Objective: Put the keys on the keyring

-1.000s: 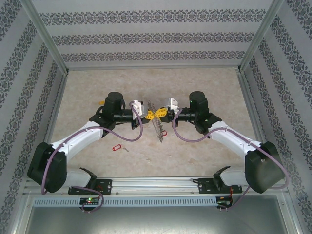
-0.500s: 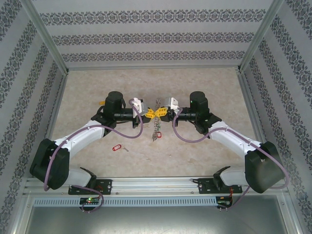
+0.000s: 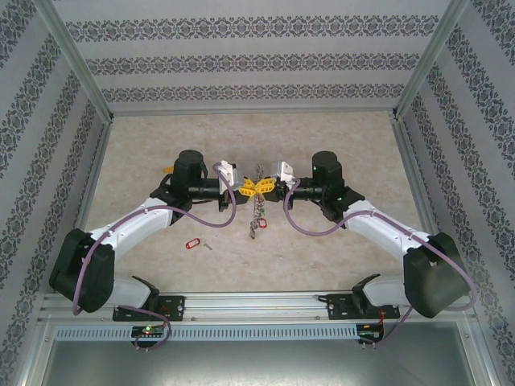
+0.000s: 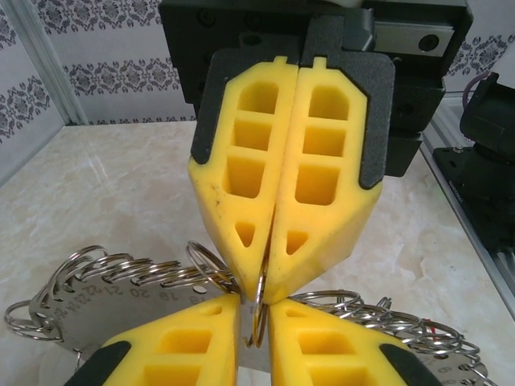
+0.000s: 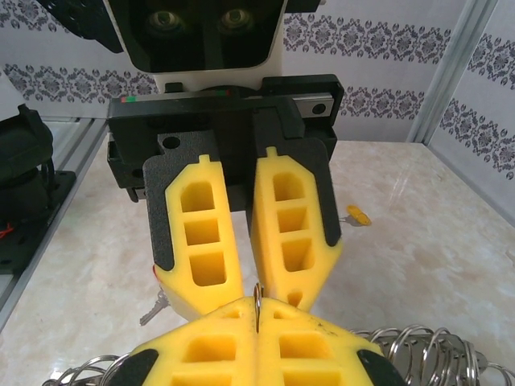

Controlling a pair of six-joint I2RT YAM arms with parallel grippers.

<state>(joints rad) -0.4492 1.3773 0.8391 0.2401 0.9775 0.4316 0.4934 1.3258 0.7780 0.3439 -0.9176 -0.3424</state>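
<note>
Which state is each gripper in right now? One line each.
Left gripper: jaws slightly apart around the metal ring; grip cannot be told.
Right gripper: closed, pinching a thin metal ring.

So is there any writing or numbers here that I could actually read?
"20 21 22": stamped on the metal plate, upside down in the left wrist view; the numbers beside them are too blurred to be sure of.
Nothing else readable.
</note>
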